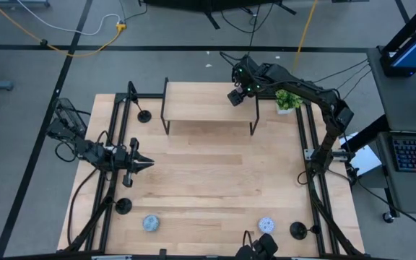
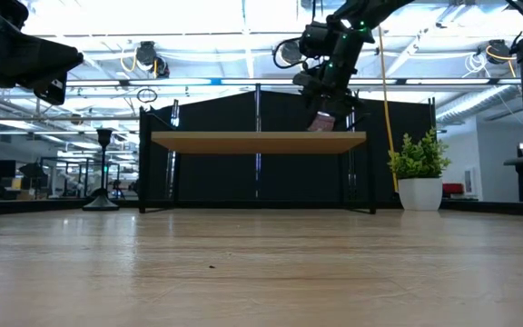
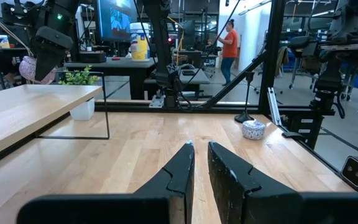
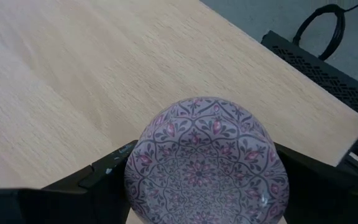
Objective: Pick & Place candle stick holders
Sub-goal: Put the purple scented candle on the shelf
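Observation:
Three black candle stick holders stand upright on their disc bases: one at the far left [image 1: 144,115], one at the near left [image 1: 123,206], one at the near right [image 1: 297,230]. The near-right one also shows in the left wrist view [image 3: 245,112]. My right gripper [image 1: 235,97] hangs over the right end of the raised wooden shelf [image 1: 208,108], shut on a round pink-patterned lavender puck [image 4: 207,162]. The puck also shows in the low view [image 2: 320,121], just above the shelf top. My left gripper [image 1: 144,165] waits empty at the table's left, its fingers almost together [image 3: 201,168]. My right gripper pinches the puck by its round side wall [image 4: 135,168] between its two fingers, one on each side. The fingers [image 4: 104,180] come from above, pointing down. The puck sits level with its patterned face toward the wrist camera, lifted just clear of the shelf [image 4: 104,74].
A grey-blue puck [image 1: 150,223] and a white patterned puck [image 1: 266,224] lie near the table's front edge. A potted plant [image 1: 288,100] stands at the far right beside the shelf. Black frame rails [image 1: 114,144] run along both sides. A person [image 3: 229,46] stands in the room beyond.

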Controlling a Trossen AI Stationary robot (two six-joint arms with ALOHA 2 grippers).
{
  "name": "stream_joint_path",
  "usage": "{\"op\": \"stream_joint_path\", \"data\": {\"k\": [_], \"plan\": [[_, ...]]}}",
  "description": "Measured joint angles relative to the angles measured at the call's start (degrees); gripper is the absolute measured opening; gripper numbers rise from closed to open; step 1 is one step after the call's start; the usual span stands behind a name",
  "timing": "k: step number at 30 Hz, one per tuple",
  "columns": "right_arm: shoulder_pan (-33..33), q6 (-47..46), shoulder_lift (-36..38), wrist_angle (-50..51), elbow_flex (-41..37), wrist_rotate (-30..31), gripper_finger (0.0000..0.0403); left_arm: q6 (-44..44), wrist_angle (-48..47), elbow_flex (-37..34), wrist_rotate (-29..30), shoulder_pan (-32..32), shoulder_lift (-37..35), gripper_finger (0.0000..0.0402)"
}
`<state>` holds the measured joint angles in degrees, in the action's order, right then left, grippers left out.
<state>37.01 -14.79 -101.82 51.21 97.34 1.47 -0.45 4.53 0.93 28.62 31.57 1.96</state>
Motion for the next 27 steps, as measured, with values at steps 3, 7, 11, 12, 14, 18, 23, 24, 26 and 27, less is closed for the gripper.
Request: {"op": "stream_joint_path", "data": {"k": [3, 7, 11, 12, 14, 18, 23, 24, 26, 27], "plan": [[-0.1, 0.9, -1.3, 0.6, 0.0, 0.0, 0.0309, 0.0, 0.0, 0.0, 0.0, 0.0, 0.0, 0.0051], [-0.4, 1.0, -1.7, -0.8, -0.1, 0.1, 0.0309, 0.0, 0.0, 0.0, 0.0, 0.0, 0.0, 0.0051], [-0.5, 1.0, -2.1, -1.5, 0.0, 0.2, 0.0309, 0.0, 0.0, 0.0, 0.0, 0.0, 0.0, 0.0051], [-0.5, 1.0, -2.1, -1.5, 0.0, 0.2, 0.0309, 0.0, 0.0, 0.0, 0.0, 0.0, 0.0, 0.0051], [-0.5, 1.0, -1.9, -1.5, 0.0, 0.3, 0.0309, 0.0, 0.0, 0.0, 0.0, 0.0, 0.0, 0.0051], [-0.5, 1.2, -2.0, -1.2, 0.0, 3.1, 0.0309, 0.3, 0.0, 0.0, 0.0, 0.0, 0.0, 0.0051], [-0.3, 1.4, -2.0, -1.2, 0.0, 3.3, 0.0309, 0.3, 0.0, 0.0, 0.0, 0.0, 0.0, 0.0051], [-0.3, 1.4, -2.0, -1.2, 0.0, 3.3, 0.0309, 0.3, 0.0, 0.0, 0.0, 0.0, 0.0, 0.0051], [-0.3, 1.5, -2.0, -1.2, 0.0, 3.3, 0.0309, 0.3, 0.0, 0.0, 0.0, 0.0, 0.0, 0.0051], [-0.3, 1.6, -2.0, -1.2, 0.0, 3.3, 0.0309, 0.3, 0.0, 0.0, 0.0, 0.0, 0.0, 0.0051]]}}
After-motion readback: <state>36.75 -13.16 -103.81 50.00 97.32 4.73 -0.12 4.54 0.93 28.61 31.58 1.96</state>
